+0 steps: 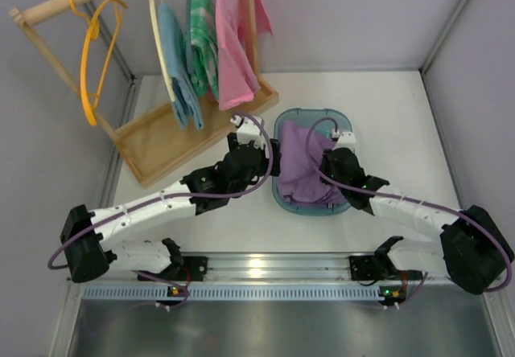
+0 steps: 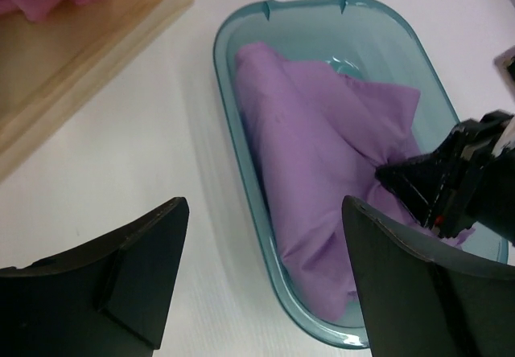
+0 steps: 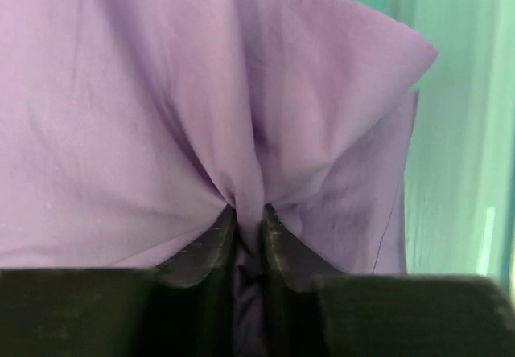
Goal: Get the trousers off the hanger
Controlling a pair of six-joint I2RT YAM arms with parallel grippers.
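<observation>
White table, teal tub, trousers lengthwise near-to-far; right end effector clamped on them, left end effector apart.

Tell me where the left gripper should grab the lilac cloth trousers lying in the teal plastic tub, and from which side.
Pinch the raised fold on the lilac cloth trousers, on the side away from the right gripper, coming straight down from above. The teal plastic tub walls off a sideways approach, the cloth ridges upward there, and the right gripper is shut on the other side.
</observation>
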